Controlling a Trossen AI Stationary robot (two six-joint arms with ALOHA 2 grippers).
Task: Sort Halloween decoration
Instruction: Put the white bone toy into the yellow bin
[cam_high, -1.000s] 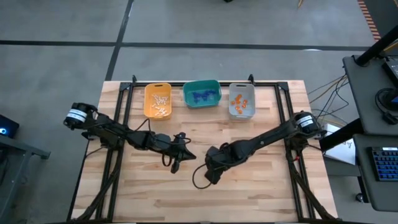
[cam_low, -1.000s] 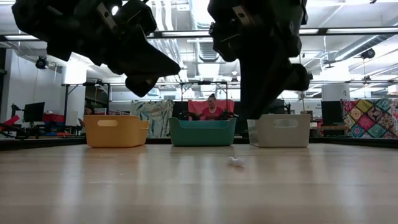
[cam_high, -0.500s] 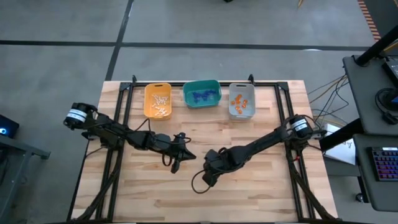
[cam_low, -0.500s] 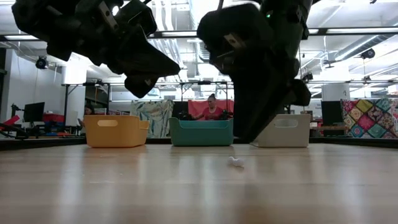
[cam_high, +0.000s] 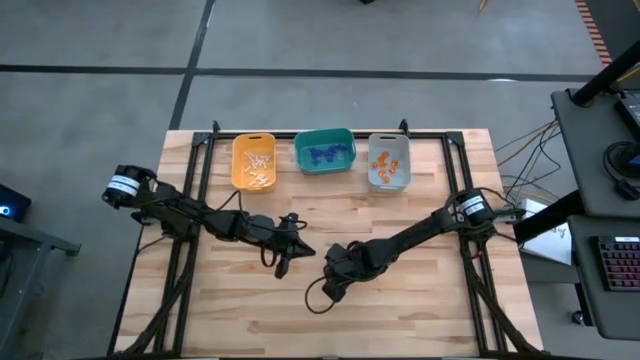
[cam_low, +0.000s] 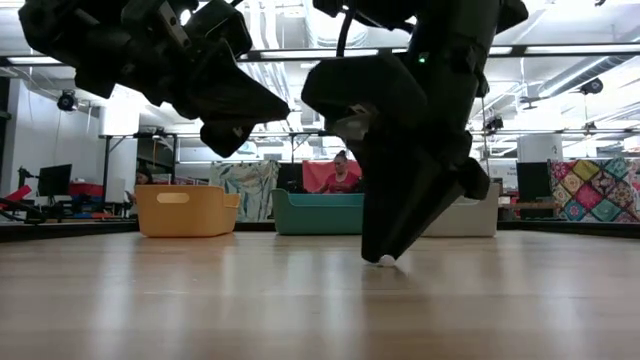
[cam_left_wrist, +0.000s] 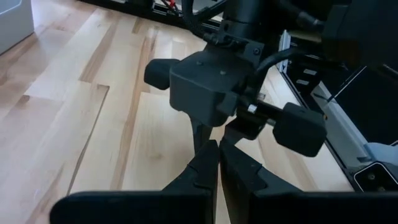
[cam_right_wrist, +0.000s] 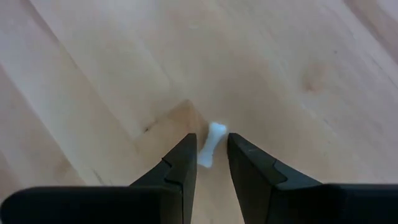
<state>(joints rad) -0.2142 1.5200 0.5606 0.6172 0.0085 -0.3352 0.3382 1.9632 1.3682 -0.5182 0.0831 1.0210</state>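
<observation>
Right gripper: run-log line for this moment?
right gripper: open, tips at table, straddling white trinket | left gripper: shut, hovering mid-table | bins at far edge: yellow, teal, grey

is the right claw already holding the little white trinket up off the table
No: in the right wrist view the white trinket lies on the wooden table between the right claw's open fingers.

The left arm's own 2 dark fingers (cam_left_wrist: 214, 163) press together, tips touching, above the pale wooden plank table (cam_left_wrist: 93, 124). Just beyond them, the right arm's dark blocky gripper housing (cam_left_wrist: 205, 87) reaches down toward the tabletop. A black metal frame rail (cam_left_wrist: 317, 106) runs along the table edge past it.
</observation>
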